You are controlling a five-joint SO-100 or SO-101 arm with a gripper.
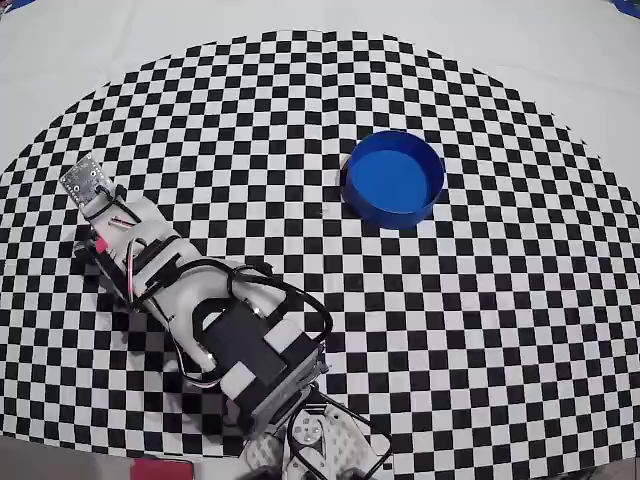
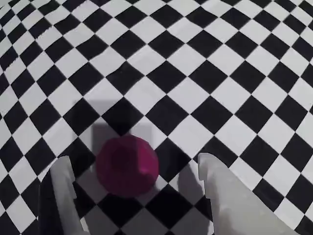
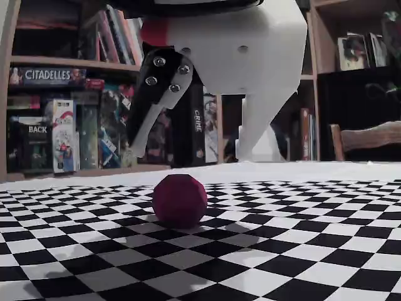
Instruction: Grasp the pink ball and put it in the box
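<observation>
— What does the small matte magenta-pink ball (image 2: pixel 127 166) look like?
— Faintly faceted, round, no long axis. It rests on the black-and-white checkered cloth (image 2: pixel 205 73).
— And the white two-finger gripper (image 2: pixel 137 183)?
— Partly open, straddling the ball, holding nothing. The round shallow bright-blue box (image 1: pixel 394 179) sits well apart.

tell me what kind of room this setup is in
Probably a home hobby or living room, not a lab. The fixed view shows wooden bookshelves packed with board games and books, plus a wooden chair. The checkered mat with the pink ball looks improvised.
</observation>
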